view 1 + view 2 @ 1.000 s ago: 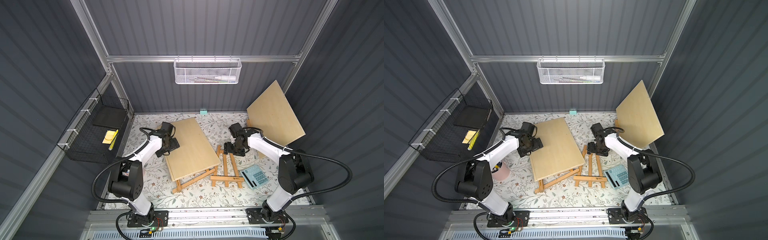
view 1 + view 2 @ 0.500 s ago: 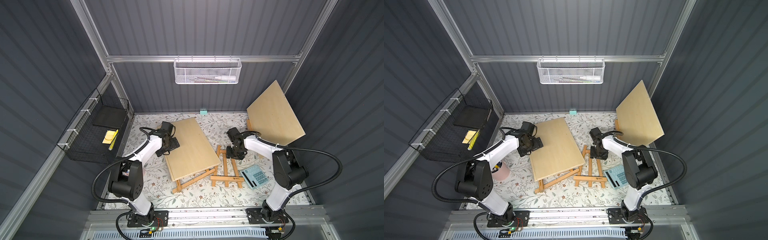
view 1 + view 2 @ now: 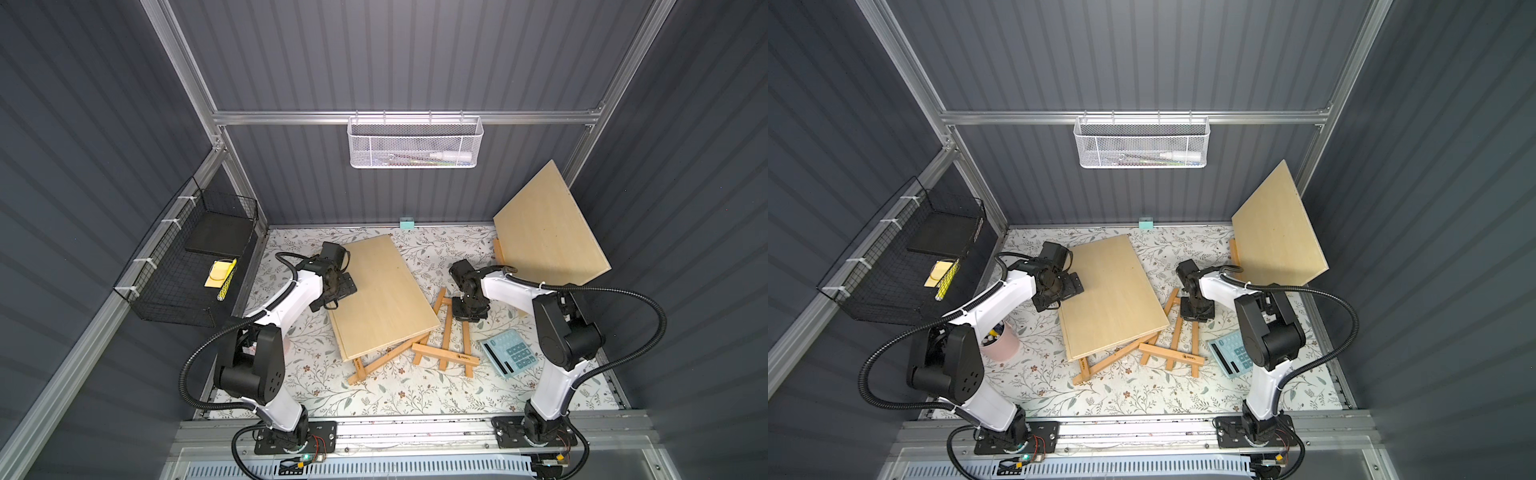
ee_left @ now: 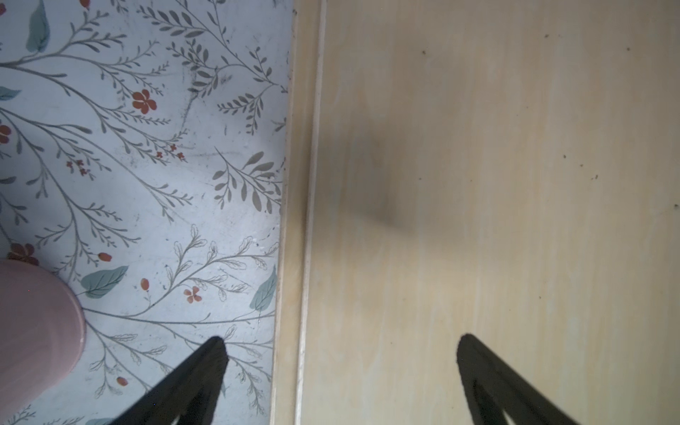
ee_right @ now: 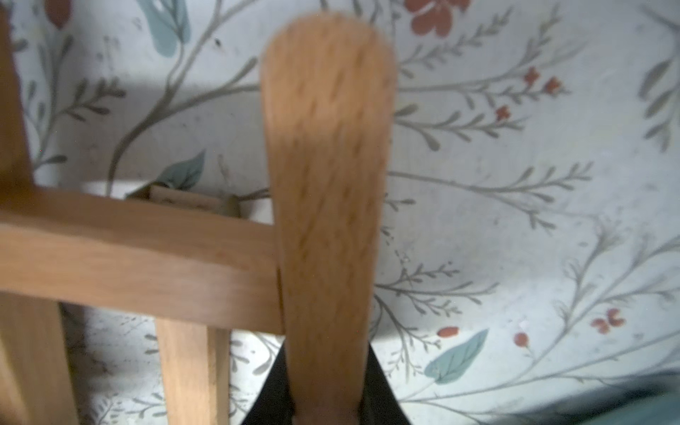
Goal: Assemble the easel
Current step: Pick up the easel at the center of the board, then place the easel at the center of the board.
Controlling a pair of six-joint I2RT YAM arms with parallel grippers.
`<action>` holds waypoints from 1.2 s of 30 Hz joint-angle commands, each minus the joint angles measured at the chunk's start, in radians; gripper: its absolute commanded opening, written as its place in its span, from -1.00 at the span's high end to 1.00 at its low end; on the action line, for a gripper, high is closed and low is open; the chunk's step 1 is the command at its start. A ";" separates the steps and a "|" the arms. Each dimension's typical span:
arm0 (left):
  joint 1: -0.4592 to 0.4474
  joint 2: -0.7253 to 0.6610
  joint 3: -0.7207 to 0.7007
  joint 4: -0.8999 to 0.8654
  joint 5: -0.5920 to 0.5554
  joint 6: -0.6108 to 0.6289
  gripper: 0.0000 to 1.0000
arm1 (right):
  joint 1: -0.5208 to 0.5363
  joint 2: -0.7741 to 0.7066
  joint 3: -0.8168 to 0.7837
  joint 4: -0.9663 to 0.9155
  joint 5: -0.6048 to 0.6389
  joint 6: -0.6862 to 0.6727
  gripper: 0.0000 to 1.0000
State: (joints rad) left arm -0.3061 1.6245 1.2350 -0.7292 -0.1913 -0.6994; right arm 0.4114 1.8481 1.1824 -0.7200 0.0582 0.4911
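Right hand (image 5: 325, 368) clamping easel upright (image 5: 327, 147), slat pinched between fingers (image 5: 381, 390); rest of easel (image 3: 446, 357) lying flat on counter (image 3: 374, 399) beneath hand. Left hand (image 4: 341, 338) hanging wide open, empty, over wooden board (image 4: 478, 184) edge. Step: grasping frame. Next: probably standing easel up.

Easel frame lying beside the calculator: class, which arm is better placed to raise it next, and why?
Right. The right pincer is closed around a slat of the easel frame, seen in the right wrist view. The left pincer stands open over the edge of the wooden board, holding nothing.
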 commanded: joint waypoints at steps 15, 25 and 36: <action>-0.004 0.026 0.078 -0.024 0.013 0.004 -0.99 | -0.207 -0.325 0.115 -0.180 -0.154 -0.082 1.00; -0.004 0.008 0.054 -0.029 0.013 -0.004 -0.99 | -0.287 -0.237 0.534 -0.285 -0.145 -0.040 1.00; -0.004 -0.026 0.040 -0.061 0.005 -0.003 -0.99 | -0.112 -0.099 0.635 -0.044 0.650 -0.136 1.00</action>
State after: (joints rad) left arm -0.3061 1.6375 1.2873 -0.7483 -0.1825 -0.7033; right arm 0.2985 1.7164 1.8244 -0.8879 0.4686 0.3725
